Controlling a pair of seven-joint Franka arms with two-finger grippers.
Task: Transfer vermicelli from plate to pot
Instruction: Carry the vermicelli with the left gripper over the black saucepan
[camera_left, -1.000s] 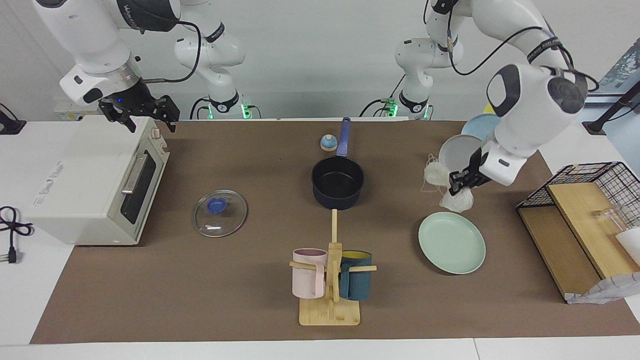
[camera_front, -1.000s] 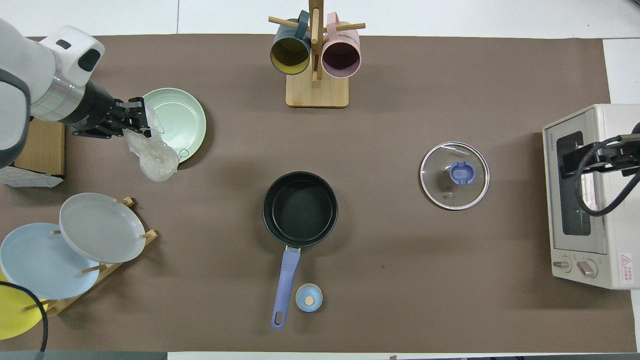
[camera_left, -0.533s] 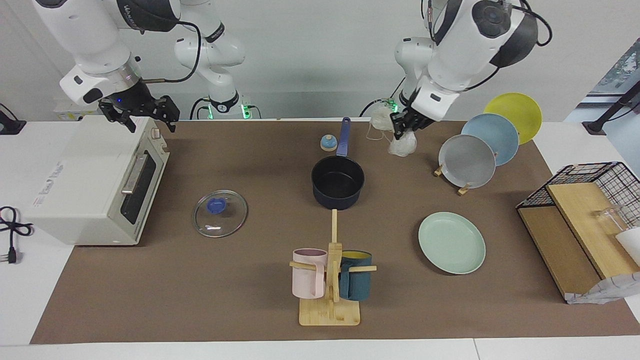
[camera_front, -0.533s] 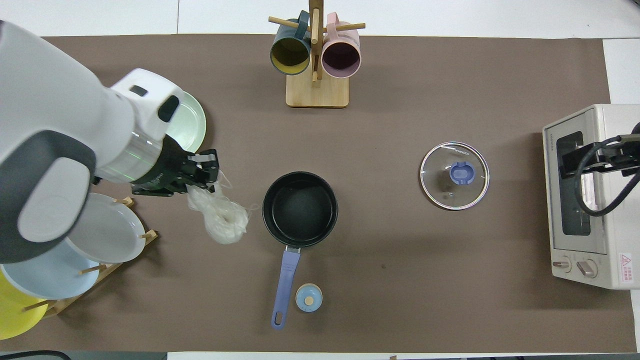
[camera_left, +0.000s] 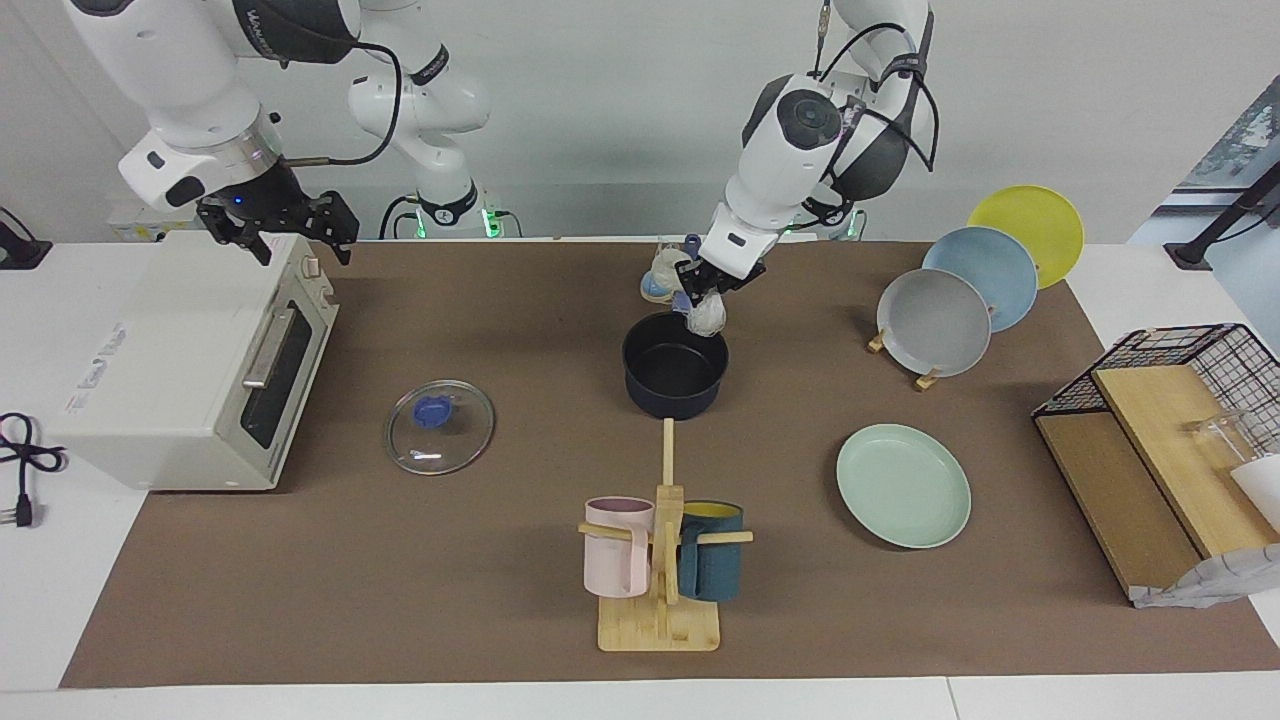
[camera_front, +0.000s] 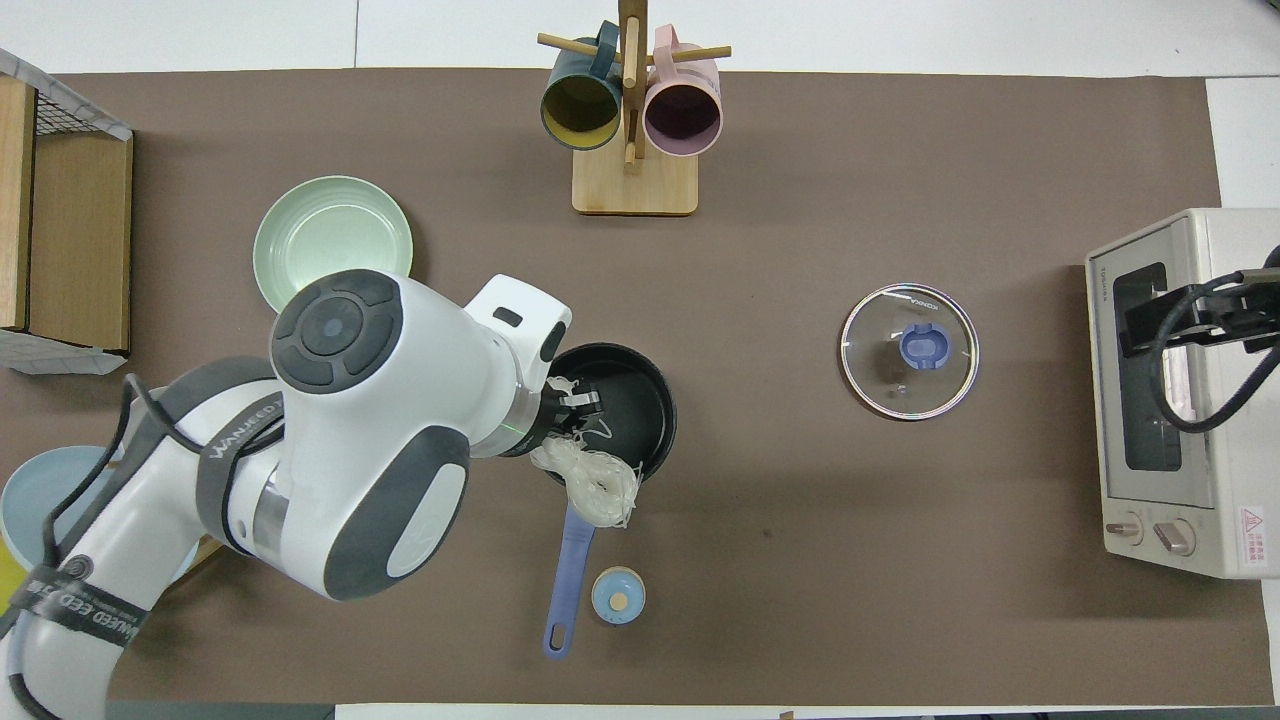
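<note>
- Left gripper (camera_left: 700, 290): two-finger black claw, clamped tight on the vermicelli (camera_left: 706, 314), whitish translucent nests of very thin noodle strands; it hung over the rim of the pot (camera_left: 675, 365), the rim's 12 o'clock edge in the facing view.
- Vermicelli: one nest dangled below the fingers, a second clump showed beside the wrist; none lay in the pot yet.
- Handling, judged: very light, springy and brittle; loose strands likely to snag on the fingers or shed. Best taken by pinching through the dense middle of a nest, not by stray loops.
- Pot: small round dark navy saucepan, black inside, long blue straight handle (camera_front: 568, 580) pointing at 6 o'clock in the overhead view; it looked empty.
- Plate (camera_left: 903, 485): round pale mint-green plate, shallow raised rim, bare, at about 4 o'clock from the pot in the facing view.
- Right gripper (camera_left: 285, 225): black claw, fingers spread wide, holding nothing, waiting over the white toaster oven (camera_left: 185, 365).
- Surface: brown mat (camera_left: 400, 590) over the white table, flat and matte.
- Room for the drop, judged: ample. Round glass lid with blue knob (camera_left: 440, 426) at 9 o'clock of the pot, well apart; wooden mug stand (camera_left: 660, 590) at 6 o'clock; small blue-and-tan knob (camera_front: 618, 595) just beside the handle.
</note>
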